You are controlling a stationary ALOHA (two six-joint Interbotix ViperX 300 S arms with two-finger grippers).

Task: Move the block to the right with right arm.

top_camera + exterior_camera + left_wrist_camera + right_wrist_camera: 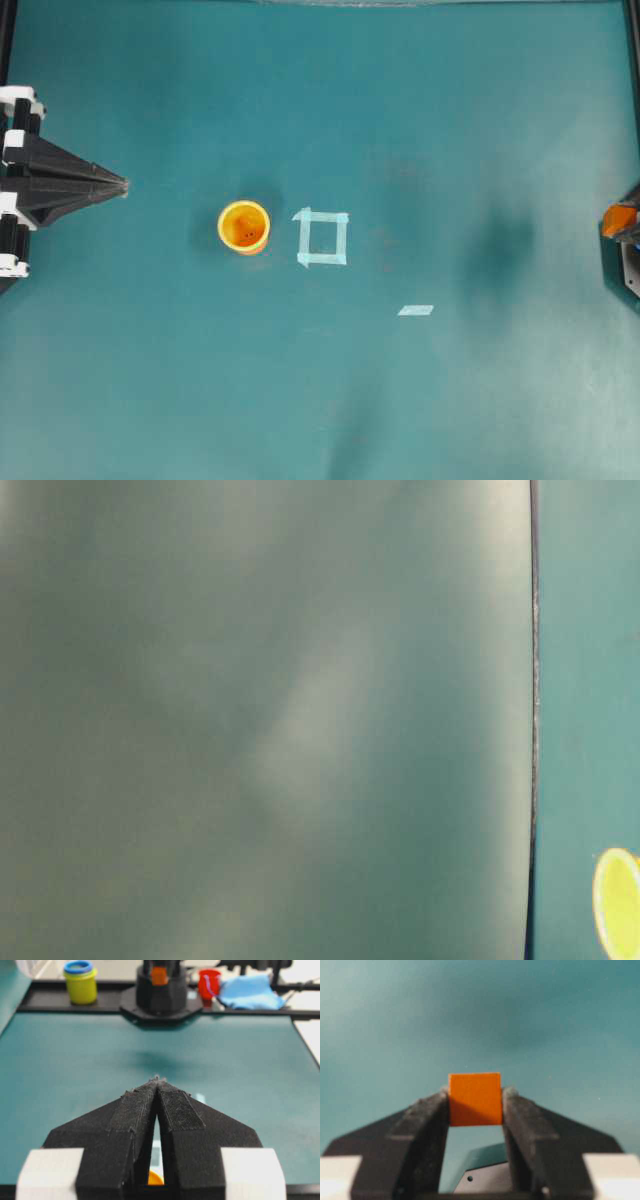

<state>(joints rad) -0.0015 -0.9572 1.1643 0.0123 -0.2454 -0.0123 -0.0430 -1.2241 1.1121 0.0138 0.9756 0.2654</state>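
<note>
The block (pixel 475 1099), a small orange cube, is pinched between the two black fingertips of my right gripper (pixel 475 1096), which is shut on it and holds it above the teal mat. In the overhead view the block (pixel 619 217) and right gripper (pixel 624 222) sit at the far right edge, mostly cut off by the frame. The left wrist view shows the block (pixel 159 975) across the table, held in the right gripper. My left gripper (pixel 124 185) rests at the far left, its fingers (pixel 172 1105) pressed together with nothing between them.
A yellow-orange cup (pixel 244 227) stands left of centre, beside a light-blue tape square (pixel 322 238). A short tape strip (pixel 415 310) lies further right. Beyond the far edge are a yellow-green jar (pixel 80 981), a red cup (pixel 209 982) and a blue cloth (pixel 250 991).
</note>
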